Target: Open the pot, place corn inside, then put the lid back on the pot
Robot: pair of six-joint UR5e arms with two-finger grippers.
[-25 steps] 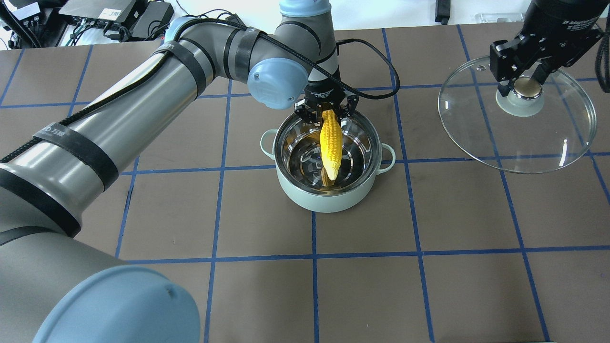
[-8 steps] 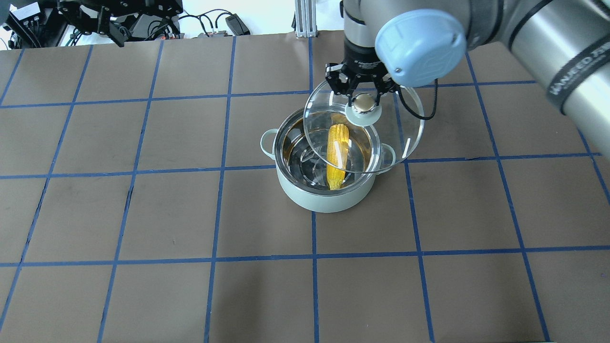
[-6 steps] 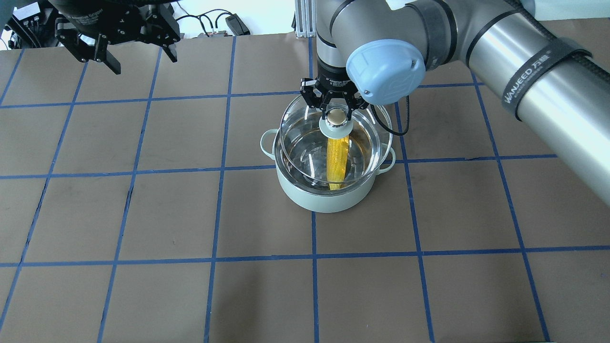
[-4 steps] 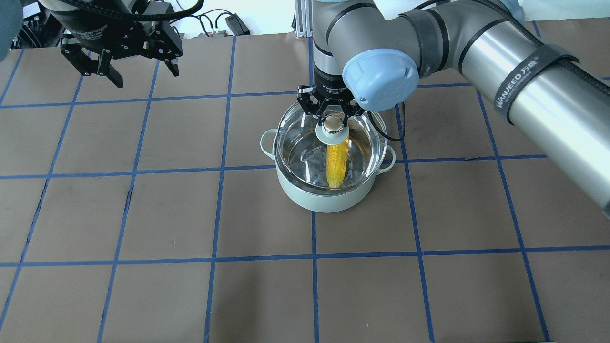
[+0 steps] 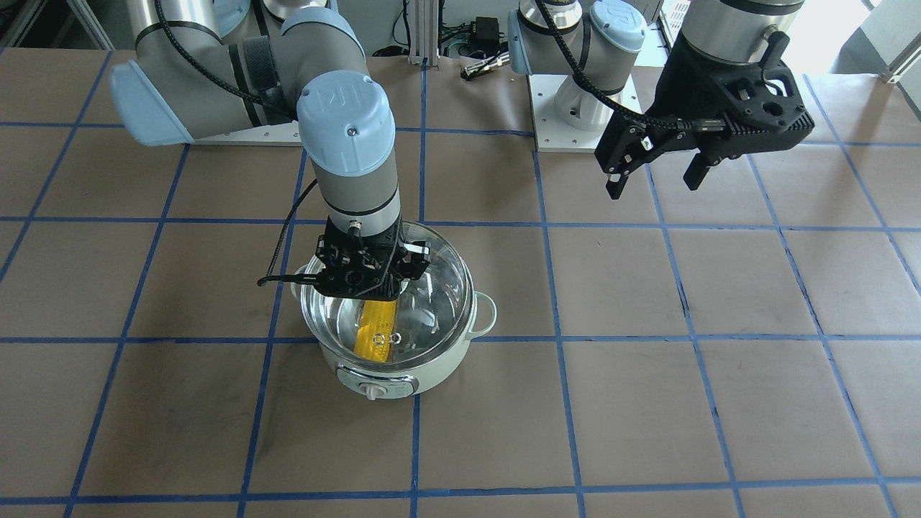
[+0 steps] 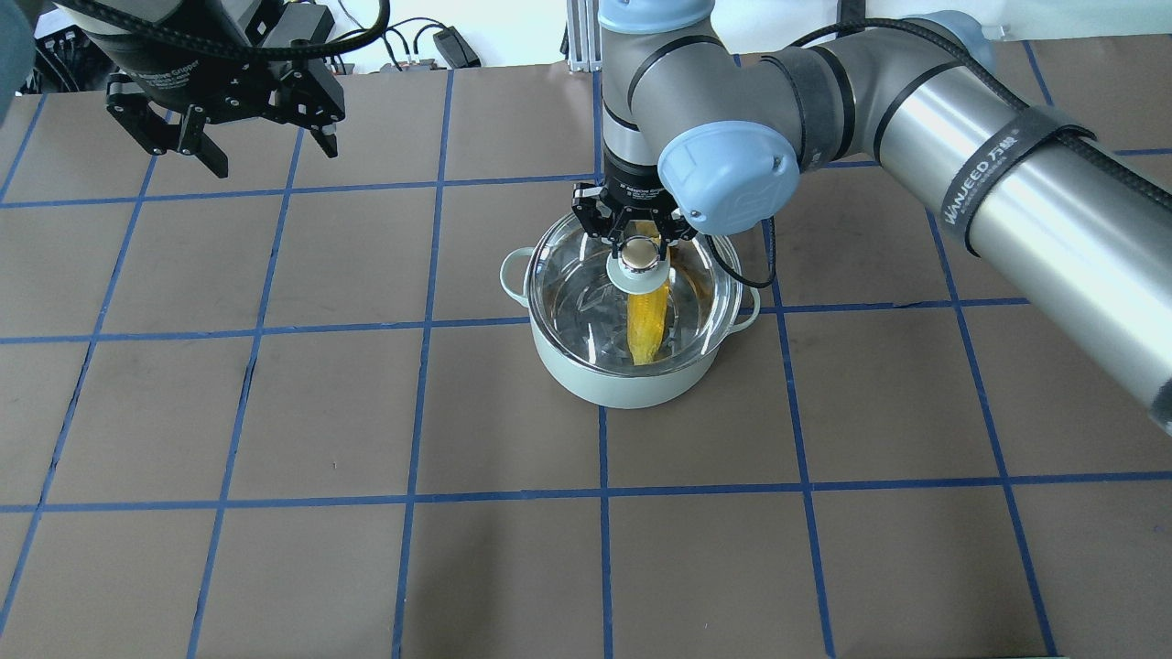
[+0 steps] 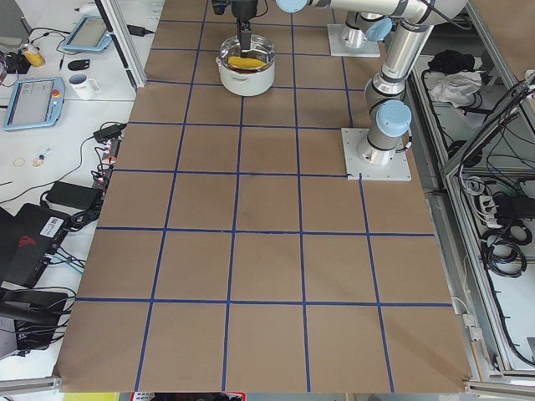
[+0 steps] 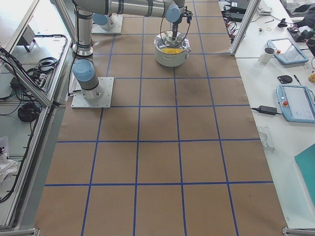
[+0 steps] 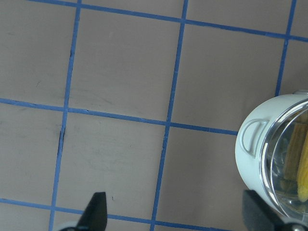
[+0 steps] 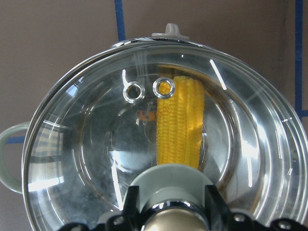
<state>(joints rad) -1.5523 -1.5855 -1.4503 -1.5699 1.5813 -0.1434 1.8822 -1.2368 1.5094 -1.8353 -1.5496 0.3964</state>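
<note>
Now right gripper point(image 6: 638, 247) pinches the lid point(image 6: 586, 284) over the pot point(image 6: 623, 389); released off-centre, it could sit askew. Left gripper point(image 6: 270, 154) spread wide.

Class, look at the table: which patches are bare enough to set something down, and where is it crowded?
Bare: the table on the robot's side of the pot, and at either side of it. Crowded: over the pot, where the right gripper holds the lid.
</note>
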